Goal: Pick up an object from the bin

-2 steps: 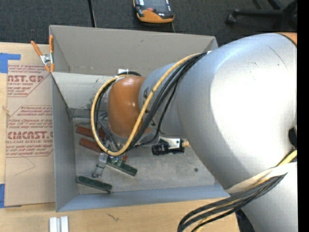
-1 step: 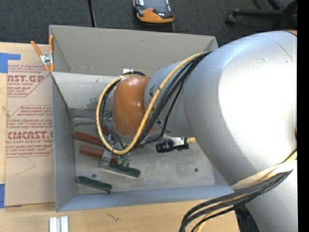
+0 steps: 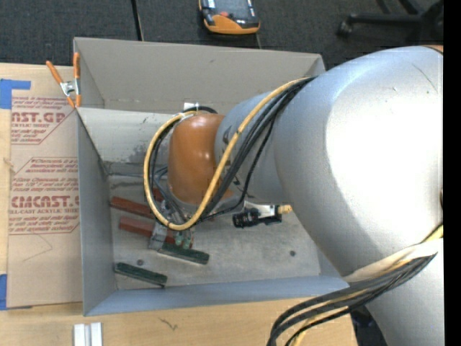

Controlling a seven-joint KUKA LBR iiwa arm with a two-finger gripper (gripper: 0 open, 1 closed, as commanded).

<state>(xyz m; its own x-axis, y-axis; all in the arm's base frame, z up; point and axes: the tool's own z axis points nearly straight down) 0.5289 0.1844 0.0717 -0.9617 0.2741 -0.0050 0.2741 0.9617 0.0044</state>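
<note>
**Grey bin, orange-capped wrist: gripper low among sticks and bars**

Grey sheet metal forms the bin (image 3: 92, 222), which stands on a pale wooden bench (image 3: 216, 319). The silver arm (image 3: 374, 157) reaches in from the right and covers much of the bin's right half. Its wrist wears a smooth orange cover (image 3: 191, 157), and yellow and black cables (image 3: 148, 166) loop round that cover down toward the tool.

The gripper (image 3: 167, 239) stands low in the front-left part of the bin, close to the floor. Whether it is open or closed cannot be told, as the wrist and cables hide most of it. It sits at the right end of the lower red-brown stick (image 3: 134, 227) and at the left end of a dark green flat bar (image 3: 193, 255), which lies tilted just to its right. It seems to touch both, though no thing can be seen gripped.

A second red-brown stick (image 3: 128, 204) lies just behind the lower one, roughly parallel to it and slanting the same way. Another dark green bar (image 3: 140, 273) lies apart near the front-left corner, close to the front wall.

Right of the gripper, near the middle of the floor and partly under the arm, lies a small black-and-white cylindrical part (image 3: 256, 215) with a yellowish tip pointing right. Any lettering on it is too small to read. None of the sticks or bars carries a label that can be made out.
</note>
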